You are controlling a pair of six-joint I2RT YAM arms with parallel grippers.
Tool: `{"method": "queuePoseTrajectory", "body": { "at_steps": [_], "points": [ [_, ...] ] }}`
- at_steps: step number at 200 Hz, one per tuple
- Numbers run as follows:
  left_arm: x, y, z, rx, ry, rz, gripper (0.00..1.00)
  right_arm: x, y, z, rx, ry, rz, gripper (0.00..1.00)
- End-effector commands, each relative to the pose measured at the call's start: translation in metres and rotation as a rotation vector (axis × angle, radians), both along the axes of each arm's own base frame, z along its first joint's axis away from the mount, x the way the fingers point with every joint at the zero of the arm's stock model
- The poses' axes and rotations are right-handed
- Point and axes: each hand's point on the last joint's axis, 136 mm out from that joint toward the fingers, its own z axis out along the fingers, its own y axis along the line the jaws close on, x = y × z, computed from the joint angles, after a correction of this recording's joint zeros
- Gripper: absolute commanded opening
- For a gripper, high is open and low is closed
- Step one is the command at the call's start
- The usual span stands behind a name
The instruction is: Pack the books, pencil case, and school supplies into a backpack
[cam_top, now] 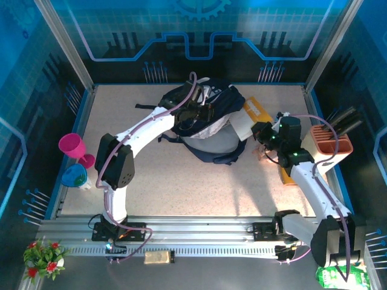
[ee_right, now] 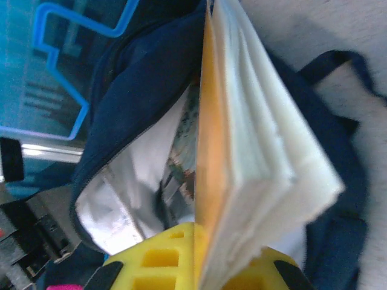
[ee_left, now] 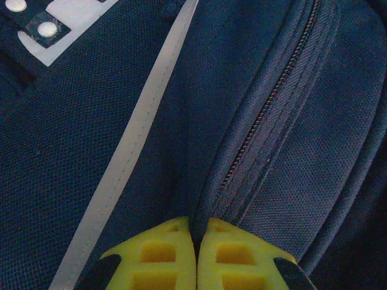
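The dark navy backpack [cam_top: 208, 124] lies at the middle back of the table with its mouth toward the right. My left gripper [cam_top: 201, 112] rests on top of it, shut on a fold of its fabric [ee_left: 202, 199] beside a zipper [ee_left: 266, 115]. My right gripper [cam_top: 262, 134] is shut on a book [ee_right: 260, 139] with an orange cover and white pages, held edge-on at the backpack's open mouth [ee_right: 139, 78]. Inside, against the pale lining [ee_right: 115, 211], stands another book [ee_right: 181, 163] with an illustrated cover. A flat orange piece [cam_top: 285, 176] shows beside my right forearm. The pencil case lies on the table by my right gripper, partly hidden.
A magenta cup [cam_top: 72, 145] and a blue cup [cam_top: 75, 176] stand at the left edge. A salmon-orange holder with black handles [cam_top: 331, 140] sits at the right edge. Black straps [cam_top: 227, 158] trail from the backpack toward the table's middle.
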Motion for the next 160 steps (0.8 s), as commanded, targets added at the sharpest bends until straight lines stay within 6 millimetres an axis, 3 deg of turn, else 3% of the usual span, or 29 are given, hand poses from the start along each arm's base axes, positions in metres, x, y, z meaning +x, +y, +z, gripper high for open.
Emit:
{"method": "queuePoseTrajectory", "body": {
  "at_steps": [1,36,72,107,160],
  "points": [
    [0.003,-0.005,0.087,-0.169,-0.157,-0.005,0.00,0.012,0.023,0.011,0.067,-0.067,0.059,0.00],
    [-0.001,-0.001,0.098,-0.192,-0.169,-0.002,0.00,0.028,0.036,-0.028,0.079,0.030,0.037,0.00],
    [0.003,0.019,0.110,-0.176,-0.202,0.021,0.00,0.047,0.047,-0.056,0.072,0.089,0.031,0.00],
    [0.000,0.016,0.116,-0.214,-0.203,-0.009,0.00,0.067,0.084,-0.063,0.108,0.068,0.098,0.00],
    [0.000,0.021,0.115,-0.217,-0.185,-0.001,0.00,0.109,0.113,-0.076,0.159,0.073,0.085,0.00]
  ]
}}
